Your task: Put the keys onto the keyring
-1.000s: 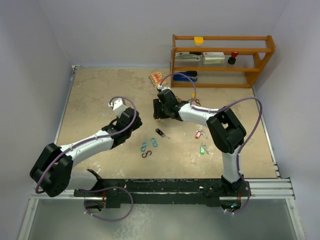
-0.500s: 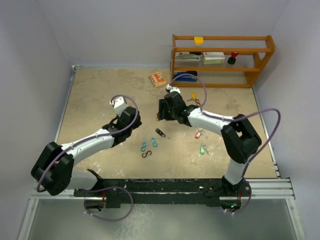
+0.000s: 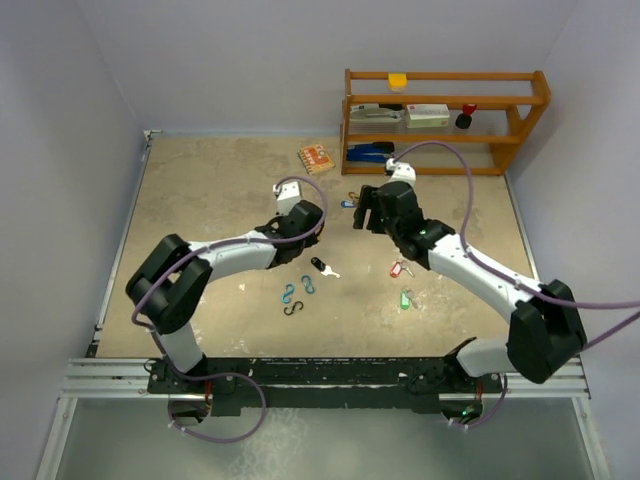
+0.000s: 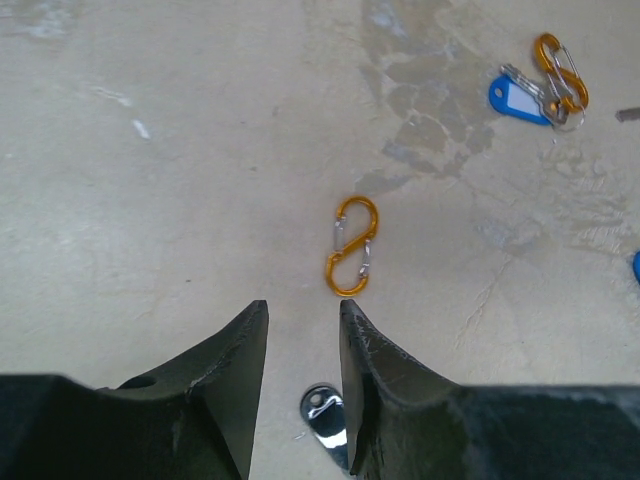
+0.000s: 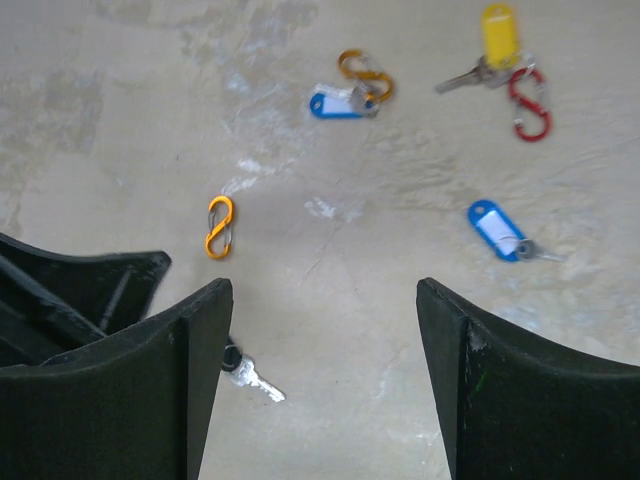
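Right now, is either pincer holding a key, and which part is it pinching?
Nothing is held. The left pincer and the right pincer are both open and empty; the keys lie loose on the table.

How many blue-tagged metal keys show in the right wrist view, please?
2: one blue-tagged key by the orange S-shaped clip up top, another alone at right; more may be hidden.
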